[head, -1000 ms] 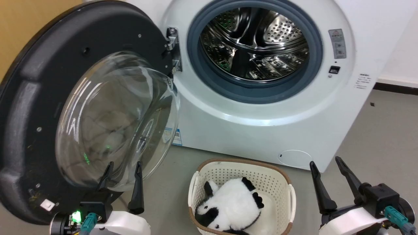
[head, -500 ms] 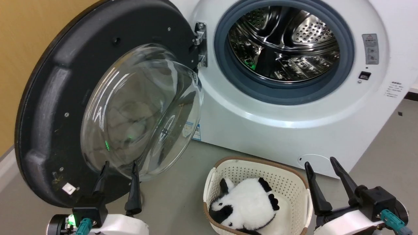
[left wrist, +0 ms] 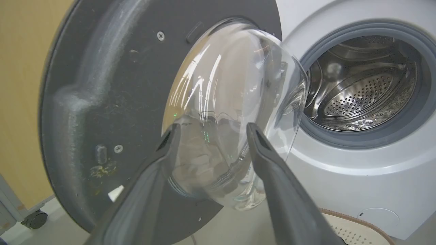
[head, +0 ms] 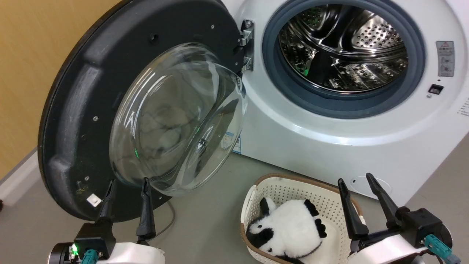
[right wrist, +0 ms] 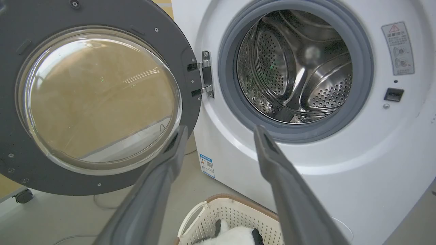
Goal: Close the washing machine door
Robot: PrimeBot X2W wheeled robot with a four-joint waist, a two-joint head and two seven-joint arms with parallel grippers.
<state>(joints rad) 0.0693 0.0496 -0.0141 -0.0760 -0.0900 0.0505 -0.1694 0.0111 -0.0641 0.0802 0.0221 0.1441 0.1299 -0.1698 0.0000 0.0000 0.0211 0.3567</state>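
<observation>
Head high, angled down — wrists low, forward; 3 views share door [head: 73,110].

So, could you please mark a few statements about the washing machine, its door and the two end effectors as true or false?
1. The washing machine door stands wide open, to the left of the steel drum. True.
2. The left end effector is shut on the door's rim. False: it is open and holds nothing.
3. The panda toy lies inside the drum. False: it lies in the cream basket on the floor in front of the washing machine.
4. The right end effector is open and empty. True.
</observation>
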